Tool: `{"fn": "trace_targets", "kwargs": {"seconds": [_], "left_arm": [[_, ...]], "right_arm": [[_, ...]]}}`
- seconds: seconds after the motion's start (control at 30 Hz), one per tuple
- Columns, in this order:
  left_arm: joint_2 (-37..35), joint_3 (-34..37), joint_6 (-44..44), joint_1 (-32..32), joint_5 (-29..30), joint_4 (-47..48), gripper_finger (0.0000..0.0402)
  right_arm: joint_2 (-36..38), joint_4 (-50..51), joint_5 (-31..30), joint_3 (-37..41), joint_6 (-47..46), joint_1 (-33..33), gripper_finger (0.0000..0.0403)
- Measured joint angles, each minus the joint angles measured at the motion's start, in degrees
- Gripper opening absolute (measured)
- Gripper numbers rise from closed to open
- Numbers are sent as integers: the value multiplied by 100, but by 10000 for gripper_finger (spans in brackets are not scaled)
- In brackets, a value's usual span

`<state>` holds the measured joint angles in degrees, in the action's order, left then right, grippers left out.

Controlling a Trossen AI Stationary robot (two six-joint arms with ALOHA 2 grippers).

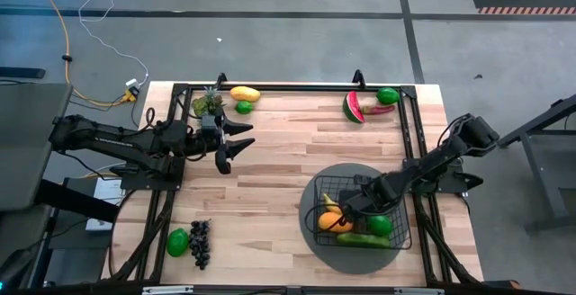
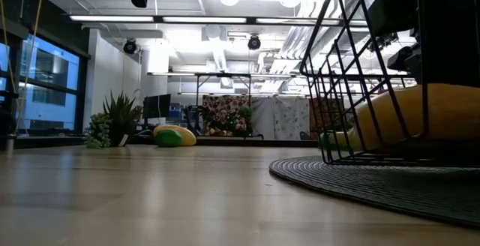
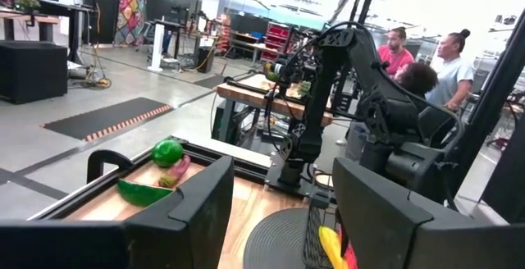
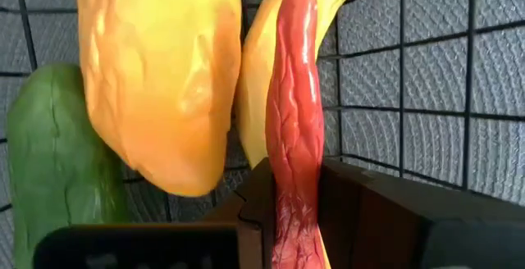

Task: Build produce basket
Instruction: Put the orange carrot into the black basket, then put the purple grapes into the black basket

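Right gripper (image 1: 346, 216): I see its fingers inside the basket (image 1: 400, 241), clamped on a red chili (image 4: 294, 121).
Left gripper (image 1: 236, 142): I see fingers apart, empty, above the table (image 1: 270, 187).
Basket: on the round grey mat (image 1: 315, 241).

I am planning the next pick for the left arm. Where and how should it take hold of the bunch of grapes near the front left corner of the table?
Grip the grapes across the narrow middle of the bunch, coming straight down from above. The bunch lies flat and elongated on the table, so its long sides are free; keep the tool clear of the lime close beside it.
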<state>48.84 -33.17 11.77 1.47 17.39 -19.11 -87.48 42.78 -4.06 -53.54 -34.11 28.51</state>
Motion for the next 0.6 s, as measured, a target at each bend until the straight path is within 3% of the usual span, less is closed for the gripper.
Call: {"fn": "trace_targets", "kwargs": {"seconds": [0.2, 0.6], "left_arm": [[0, 0, 2, -1, 0, 0, 200], [0, 0, 2, 1, 0, 0, 200]], "right_arm": [[0, -153, 3, 4, -59, 0, 65], [9, -189, 185, 4, -46, 0, 157]]}}
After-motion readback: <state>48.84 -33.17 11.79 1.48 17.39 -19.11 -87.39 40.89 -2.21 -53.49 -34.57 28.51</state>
